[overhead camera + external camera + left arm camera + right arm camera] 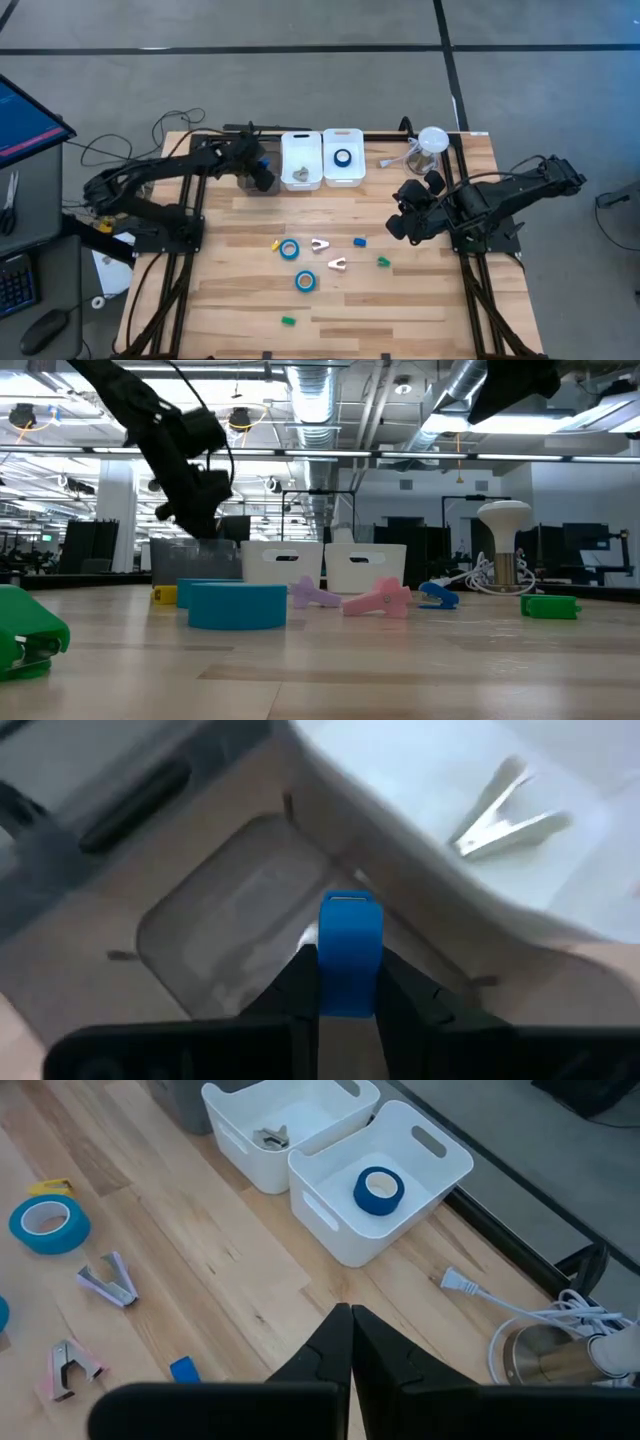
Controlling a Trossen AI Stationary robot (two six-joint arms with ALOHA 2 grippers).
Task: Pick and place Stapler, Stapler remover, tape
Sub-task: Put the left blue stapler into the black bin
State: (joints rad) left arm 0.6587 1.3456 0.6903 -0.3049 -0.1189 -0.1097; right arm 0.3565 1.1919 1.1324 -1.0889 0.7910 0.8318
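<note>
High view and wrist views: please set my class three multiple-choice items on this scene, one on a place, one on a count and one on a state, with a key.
1. Which bin holds the bright-blue ring-shaped tape roll?
A) the left white plastic bin
B) the right white plastic bin
C) the grey bin

2. How many more such tape rolls lie on the bare wooden table?
A) one
B) two
C) three

3. The left gripper has its fingers:
A) wide open and empty
B) closed on a small bright-blue block-shaped piece
C) closed on a tape roll

Key:
1 B, the roll sits in the right one of the white pair.
2 B, two rolls lie among the small pieces.
3 B, the left wrist view shows the blue piece between the fingers.
</note>
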